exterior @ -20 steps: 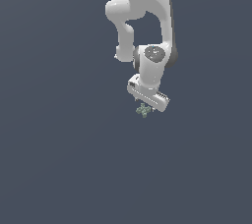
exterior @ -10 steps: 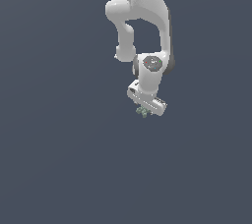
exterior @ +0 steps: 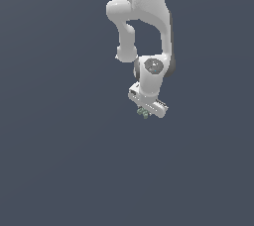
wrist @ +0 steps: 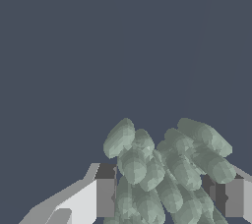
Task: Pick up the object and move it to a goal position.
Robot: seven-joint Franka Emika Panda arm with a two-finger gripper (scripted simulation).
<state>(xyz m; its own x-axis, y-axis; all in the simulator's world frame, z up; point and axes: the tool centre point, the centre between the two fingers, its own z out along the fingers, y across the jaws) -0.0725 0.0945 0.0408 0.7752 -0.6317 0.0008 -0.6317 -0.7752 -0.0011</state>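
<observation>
The object (exterior: 143, 114) is a tiny lumpy grey-green cluster with small knobs. In the exterior view it peeks out just under my white gripper (exterior: 147, 111), near the middle of the picture. In the wrist view the cluster (wrist: 162, 169) fills the space between my two fingers (wrist: 104, 197), which press on it from both sides. The gripper (wrist: 165, 197) is shut on the object. In the exterior view the fingers themselves are mostly hidden behind the hand.
The white arm (exterior: 144, 17) comes down from the top of the exterior view. Around it there is only a plain dark blue-grey background (exterior: 59, 160). No goal marker shows in either view.
The gripper has drifted slightly down in the exterior view, carrying the object with it. The wrist has turned a little.
</observation>
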